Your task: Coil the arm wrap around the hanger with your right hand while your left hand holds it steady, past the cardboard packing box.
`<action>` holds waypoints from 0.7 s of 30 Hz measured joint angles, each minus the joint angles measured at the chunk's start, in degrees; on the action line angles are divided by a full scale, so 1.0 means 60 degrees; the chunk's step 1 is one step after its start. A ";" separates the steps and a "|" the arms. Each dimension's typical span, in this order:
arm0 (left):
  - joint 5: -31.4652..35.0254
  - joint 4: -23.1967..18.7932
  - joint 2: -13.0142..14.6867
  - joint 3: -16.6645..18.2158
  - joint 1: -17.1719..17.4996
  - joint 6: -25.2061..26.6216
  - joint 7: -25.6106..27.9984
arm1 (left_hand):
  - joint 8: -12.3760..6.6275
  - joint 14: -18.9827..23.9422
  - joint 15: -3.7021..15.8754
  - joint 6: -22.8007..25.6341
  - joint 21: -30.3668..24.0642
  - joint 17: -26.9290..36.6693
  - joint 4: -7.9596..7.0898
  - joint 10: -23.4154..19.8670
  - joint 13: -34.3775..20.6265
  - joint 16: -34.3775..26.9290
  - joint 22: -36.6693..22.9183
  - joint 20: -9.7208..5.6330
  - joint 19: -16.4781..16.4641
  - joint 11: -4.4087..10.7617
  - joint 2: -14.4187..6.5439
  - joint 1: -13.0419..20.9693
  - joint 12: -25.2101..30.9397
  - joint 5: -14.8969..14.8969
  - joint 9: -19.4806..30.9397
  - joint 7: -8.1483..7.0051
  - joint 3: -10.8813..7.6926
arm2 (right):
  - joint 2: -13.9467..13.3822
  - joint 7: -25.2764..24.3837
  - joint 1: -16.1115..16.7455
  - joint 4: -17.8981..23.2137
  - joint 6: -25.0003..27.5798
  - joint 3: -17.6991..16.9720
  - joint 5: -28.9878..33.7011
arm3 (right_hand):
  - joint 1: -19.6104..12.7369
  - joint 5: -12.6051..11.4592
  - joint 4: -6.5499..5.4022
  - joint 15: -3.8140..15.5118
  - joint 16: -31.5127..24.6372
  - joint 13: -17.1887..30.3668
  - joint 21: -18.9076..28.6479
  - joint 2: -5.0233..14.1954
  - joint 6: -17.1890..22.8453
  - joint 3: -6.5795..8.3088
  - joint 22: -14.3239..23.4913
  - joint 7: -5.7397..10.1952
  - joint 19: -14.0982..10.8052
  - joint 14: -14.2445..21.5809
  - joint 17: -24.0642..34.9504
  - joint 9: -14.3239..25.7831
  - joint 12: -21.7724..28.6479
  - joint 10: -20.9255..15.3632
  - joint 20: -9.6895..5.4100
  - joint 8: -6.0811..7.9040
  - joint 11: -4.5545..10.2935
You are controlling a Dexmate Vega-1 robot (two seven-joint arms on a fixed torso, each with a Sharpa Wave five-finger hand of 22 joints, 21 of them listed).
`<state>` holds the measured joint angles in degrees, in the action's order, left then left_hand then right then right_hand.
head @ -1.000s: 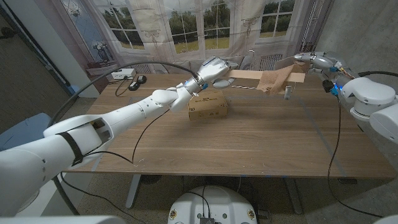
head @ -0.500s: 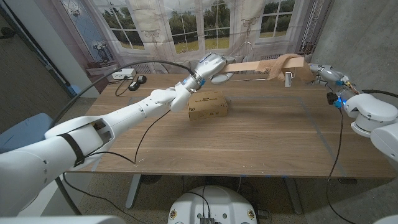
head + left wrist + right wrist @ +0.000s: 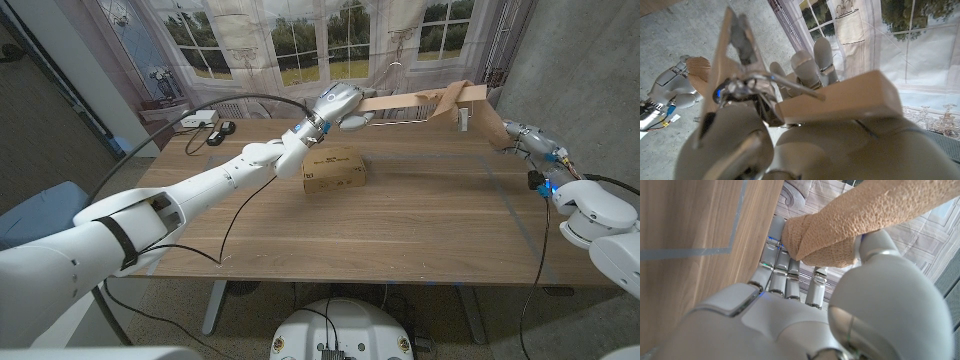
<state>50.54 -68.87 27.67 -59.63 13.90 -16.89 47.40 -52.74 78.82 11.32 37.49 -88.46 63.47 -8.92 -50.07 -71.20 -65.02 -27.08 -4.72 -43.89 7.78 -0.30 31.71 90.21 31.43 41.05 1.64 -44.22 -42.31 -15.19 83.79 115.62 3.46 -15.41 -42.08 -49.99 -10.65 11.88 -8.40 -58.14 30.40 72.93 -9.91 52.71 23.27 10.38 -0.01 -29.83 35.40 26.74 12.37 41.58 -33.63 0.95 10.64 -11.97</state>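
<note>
The left hand holds the hanger up above the far side of the table, beyond the cardboard packing box, which sits closed on the tabletop with dark print on its front. The hanger is a pale wooden bar with a thin metal hook and a metal clip hanging near its right end. In the left wrist view the fingers clasp one blocky wooden end, with the wire hook crossing just in front of them.

The arm wrap is a tan, crinkled elastic band. One part lies around the bar near its right end; from there the band runs taut, slanting down to the right hand at the table's far right edge. In the right wrist view the fingers and thumb pinch the bunched end of the wrap, whose crepe texture shows clearly.
</note>
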 measured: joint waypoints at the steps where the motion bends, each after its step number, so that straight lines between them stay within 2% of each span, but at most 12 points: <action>1: 0.0056 -0.0017 0.0004 0.0002 0.0005 0.0107 -0.0069 | 0.0000 0.0000 0.0000 0.0000 0.0000 0.0008 0.0000 0.0000 0.0000 -0.0012 0.0000 0.0000 0.0000 0.0000 0.0000 0.0000 0.0000 0.0000 0.0000 0.0000 0.0000 | 0.0013 -0.0003 0.0040 -0.0018 -0.0011 0.0065 0.0000 | 0.0000 0.0000 0.0000 0.0000 0.0000 0.0000 0.0000 0.0000 0.0000 0.0000 0.0000 0.0000 0.0000 0.0000 0.0000 0.0000 0.0000 0.0000 0.0000 0.0000 0.0000; 8: 0.0281 -0.0419 0.0125 0.0005 0.0093 0.0484 -0.0435 | 0.0000 0.0000 0.0000 0.0000 0.0000 -0.0007 0.0000 0.0001 0.0001 -0.0037 -0.0007 0.0000 0.0000 -0.0001 0.0000 0.0000 0.0000 0.0000 -0.0001 0.0000 0.0000 | -0.0109 -0.0069 0.0108 -0.0008 -0.0031 0.0356 0.0098 | 0.0000 0.0001 0.0000 -0.0001 0.0000 -0.0024 0.0000 0.0000 0.0000 0.0000 0.0000 0.0000 -0.0019 0.0000 0.0000 -0.0001 0.0000 -0.0001 -0.0019 0.0000 -0.0001; 9: 0.0342 -0.0470 0.0143 0.0005 0.0100 0.0580 -0.0529 | 0.0000 0.0000 0.0000 0.0000 0.0000 0.0001 0.0000 0.0001 0.0001 -0.0037 -0.0015 0.0000 0.0000 -0.0001 0.0000 0.0000 0.0000 0.0000 -0.0001 0.0000 0.0000 | -0.0161 -0.0070 0.0108 0.0008 -0.0022 0.0436 0.0117 | 0.0000 0.0001 0.0000 -0.0002 0.0000 -0.0024 0.0000 0.0000 0.0000 0.0000 0.0001 0.0000 -0.0026 0.0002 0.0000 -0.0002 -0.0001 -0.0115 -0.0027 0.0000 -0.0115; 13: 0.0497 -0.0702 0.0222 -0.0011 0.0134 0.0806 -0.0814 | 0.0000 0.0000 0.0000 0.0000 0.0000 0.0056 0.0000 0.0001 0.0001 -0.0081 -0.0009 0.0000 0.0000 -0.0001 0.0000 0.0000 0.0000 0.0000 -0.0001 0.0000 0.0000 | -0.0293 -0.0049 0.0070 0.0045 0.0040 0.0636 0.0171 | 0.0000 0.0001 0.0000 -0.0035 0.0000 -0.0025 0.0000 0.0000 0.0001 0.0000 -0.0016 0.0000 -0.0037 0.0034 0.0000 -0.0002 -0.0006 -0.0116 -0.0037 0.0000 -0.0116; 18: 0.0497 -0.0938 0.0306 -0.0045 0.0178 0.0806 -0.0814 | 0.0000 0.0000 0.0000 0.0000 0.0000 0.0074 0.0000 0.0002 0.0001 -0.0082 -0.0027 0.0000 0.0000 -0.0002 0.0000 0.0000 0.0000 0.0000 -0.0001 0.0000 0.0000 | -0.0293 -0.0024 0.0070 0.0045 0.0305 0.0636 0.0260 | 0.0000 0.0003 0.0000 -0.0035 0.0000 -0.0028 0.0072 0.0000 0.0001 0.0000 -0.0048 -0.0001 -0.0036 0.0034 0.0000 -0.0002 -0.0009 -0.0116 -0.0037 0.0000 -0.0116; 19: 0.0497 -0.0983 0.0322 -0.0048 0.0189 0.0806 -0.0814 | 0.0000 0.0000 0.0000 0.0000 0.0000 0.0073 0.0000 0.0002 0.0001 -0.0082 -0.0027 0.0000 0.0000 -0.0002 0.0000 0.0000 0.0000 0.0000 -0.0002 0.0000 0.0000 | -0.0620 -0.0031 -0.0054 0.0213 0.0374 0.0955 0.0285 | 0.0000 0.0003 0.0000 -0.0034 0.0000 -0.0028 0.0072 0.0000 0.0001 0.0000 -0.0048 0.0000 -0.0036 0.0035 0.0000 -0.0003 -0.0019 -0.0116 -0.0037 0.0000 -0.0116; 20: 0.0703 -0.1035 0.0342 -0.0052 0.0203 0.1115 -0.1274 | 0.0000 0.0000 0.0000 0.0000 0.0000 0.0083 0.0000 0.0002 0.0002 -0.0082 -0.0027 0.0000 0.0000 -0.0002 0.0001 0.0000 0.0000 0.0000 -0.0002 0.0000 0.0000 | -0.0620 -0.0039 -0.0054 0.0213 0.0417 0.0955 0.0306 | 0.0000 0.0003 0.0000 -0.0035 0.0000 -0.0029 0.0072 0.0000 0.0001 0.0000 -0.0048 0.0000 -0.0036 0.0034 0.0000 -0.0002 -0.0026 -0.0116 -0.0036 0.0000 -0.0116; 21: 0.0741 -0.1061 0.0358 -0.0053 0.0215 0.1184 -0.1368 | 0.0000 0.0000 0.0000 0.0000 0.0000 0.0095 0.0000 0.0002 0.0001 -0.0082 -0.0027 0.0000 0.0000 -0.0002 0.0000 0.0000 0.0000 0.0000 -0.0002 0.0000 0.0000 | -0.0620 -0.0044 -0.0054 0.0213 0.0433 0.0955 0.0314 | 0.0000 0.0004 0.0000 -0.0035 0.0000 -0.0029 0.0072 0.0000 0.0001 0.0000 -0.0048 -0.0001 -0.0036 0.0034 0.0000 0.0000 -0.0027 -0.0116 -0.0036 0.0000 -0.0116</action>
<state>54.98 -75.24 29.82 -59.95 15.19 -9.78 39.20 -52.74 78.82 11.32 37.49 -88.46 64.05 -8.92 -50.06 -71.19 -65.51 -27.24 -4.72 -43.89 7.76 -0.30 31.71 90.21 31.42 41.04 1.64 -44.22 -46.03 -15.46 83.46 116.90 6.06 -9.68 -40.19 -49.99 -10.62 11.88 -8.60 -58.14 30.23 73.36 -9.91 52.71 23.27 10.10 -0.02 -30.05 35.61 26.74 12.37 41.42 -34.33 0.73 10.64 -12.67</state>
